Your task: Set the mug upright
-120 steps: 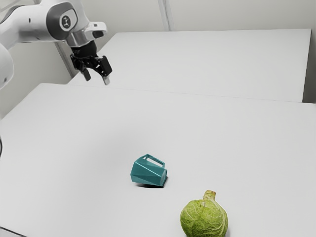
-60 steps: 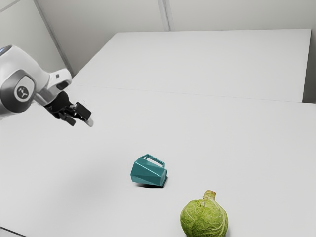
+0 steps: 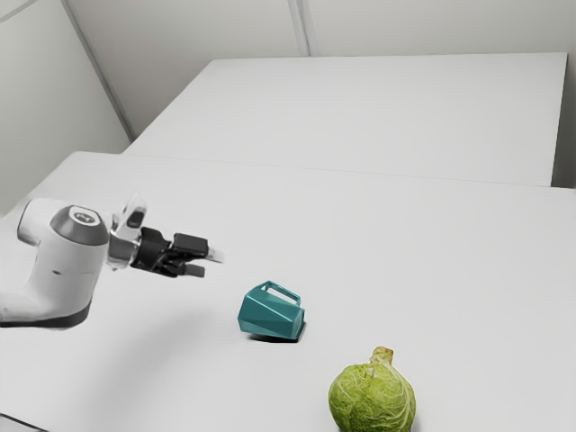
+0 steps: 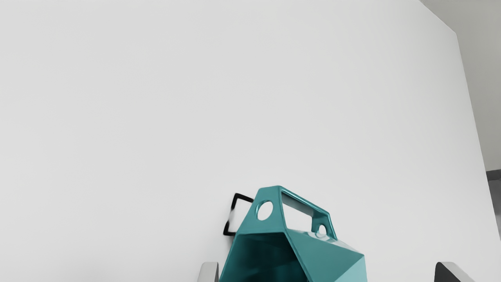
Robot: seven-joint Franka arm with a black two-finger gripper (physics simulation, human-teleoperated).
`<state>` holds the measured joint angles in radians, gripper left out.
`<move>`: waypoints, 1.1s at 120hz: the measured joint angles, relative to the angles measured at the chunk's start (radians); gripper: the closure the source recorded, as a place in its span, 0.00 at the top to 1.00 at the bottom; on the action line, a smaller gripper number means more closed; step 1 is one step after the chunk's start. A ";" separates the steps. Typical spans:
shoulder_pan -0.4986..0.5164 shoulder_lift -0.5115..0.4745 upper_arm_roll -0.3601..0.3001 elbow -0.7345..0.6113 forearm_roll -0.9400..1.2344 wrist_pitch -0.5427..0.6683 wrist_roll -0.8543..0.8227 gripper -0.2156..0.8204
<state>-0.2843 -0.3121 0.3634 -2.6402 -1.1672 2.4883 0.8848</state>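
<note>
Lying beyond the spread pincer [image 3: 209, 264]: teal mug [image 3: 270, 315]

Mug [image 3: 270, 317]: teal, glossy, faceted body with flat angular panels. Condition: tipped on its side, resting on the white table [image 3: 432, 261], near six o'clock from the exterior view's centre. In that view, mouth [image 4: 264, 258] faces about nine o'clock, base about three. Handle [image 4: 273, 199] is angular, raised toward one o'clock, with round holes at its ends. Interior dark.

Mug [image 3: 268, 315] and cabbage [image 3: 372, 398] on table [image 3: 450, 261]
</note>
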 joint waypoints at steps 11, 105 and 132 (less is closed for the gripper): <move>-0.015 0.011 -0.002 -0.021 -0.085 0.019 0.105 0.79; -0.144 0.125 -0.106 -0.049 -0.397 0.110 0.569 0.78; -0.147 0.128 -0.150 -0.048 -0.478 0.145 0.623 0.59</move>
<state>-0.4310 -0.1836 0.2135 -2.6883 -1.6456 2.6330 1.5082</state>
